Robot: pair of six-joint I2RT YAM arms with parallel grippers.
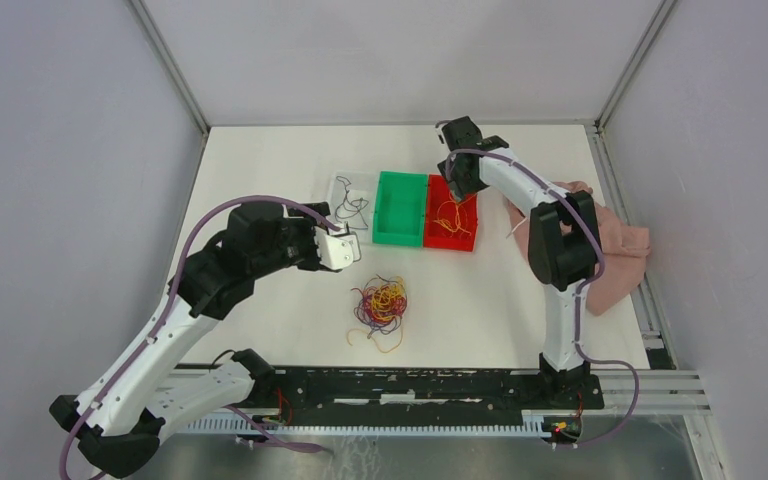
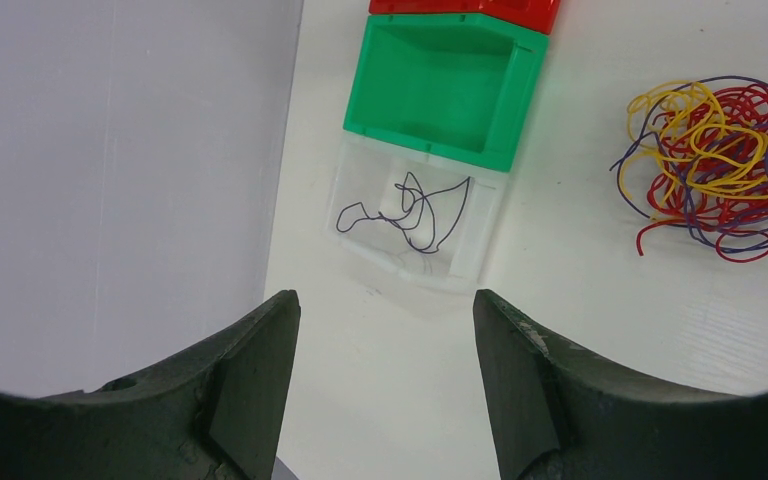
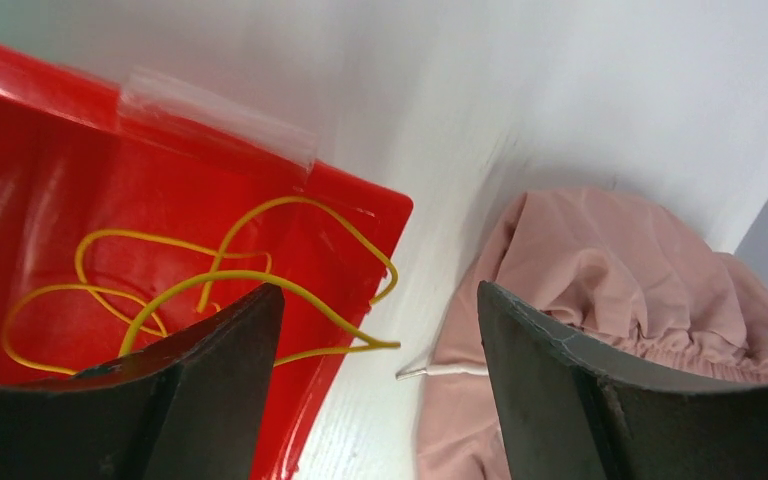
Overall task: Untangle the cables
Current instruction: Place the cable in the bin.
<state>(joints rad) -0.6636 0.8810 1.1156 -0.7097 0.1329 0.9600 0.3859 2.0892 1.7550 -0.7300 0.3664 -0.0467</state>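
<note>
Left pincer [image 2: 385, 312] open and empty near the clear bin [image 2: 465, 262] holding one dark cable [image 2: 415, 230], right pincer [image 3: 380, 300] open above yellow cables [image 3: 230, 275] in the red bin [image 3: 20, 150], tangled cables [image 1: 383, 298] heaped mid-desk [image 1: 280, 150], on the bins' near side.

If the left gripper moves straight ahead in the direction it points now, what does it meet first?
Most likely the clear bin with one dark cable, straight ahead of the open left gripper. If it points steeply down, the table comes first.
</note>
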